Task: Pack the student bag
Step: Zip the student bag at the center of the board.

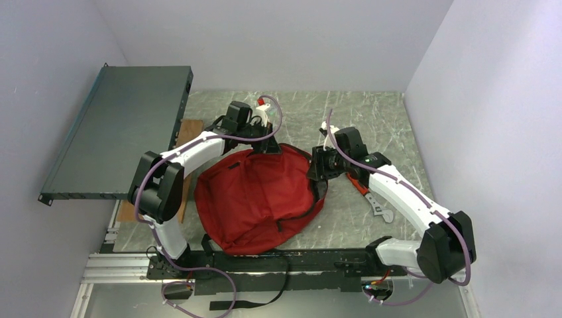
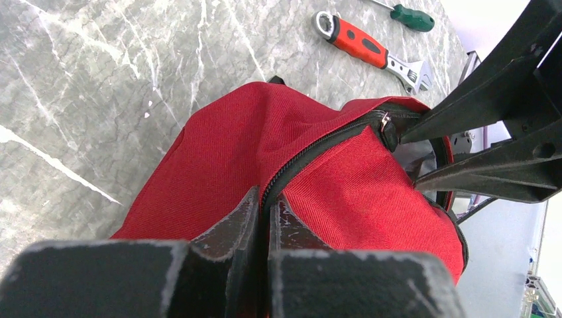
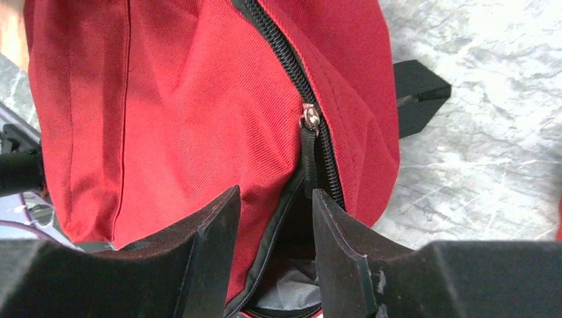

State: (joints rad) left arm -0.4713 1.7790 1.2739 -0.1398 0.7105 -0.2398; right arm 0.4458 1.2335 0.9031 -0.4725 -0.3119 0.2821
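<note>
Just ahead of the right fingers [image 3: 212, 225]: zipper pull [image 3: 309, 119] of the student bag [image 1: 262, 199]

Slumped soft and red in the middle of the desk [image 1: 384, 112], between both arms, with the mouth turned toward the far right. Closed along the zipper [image 2: 318, 149] from the left fingers [image 2: 228, 228] as far as the pull. Beyond the pull, gaping onto grey lining [image 3: 291, 295].

Pinched at the left end of that track by the left fingers, all but closed on the seam fabric and apparently holding it taut. Faced at the right end by the right fingers, parted about halfway and gripping nothing. Pull tab hanging just off their tips, in line with the gap, touching neither. Long axis of the tab pointing back toward that gap, along the track.

Probably calls for a short push forward and a squeeze on the tab, then a drag along the track toward the left anchor to widen the mouth. Nearer arm for the pull: plainly the right.

Out on the right of the desk, a red-handled wrench [image 2: 371, 50] and a green screwdriver [image 2: 411, 18], well apart from the bag's mouth, presumably yet to go in.
</note>
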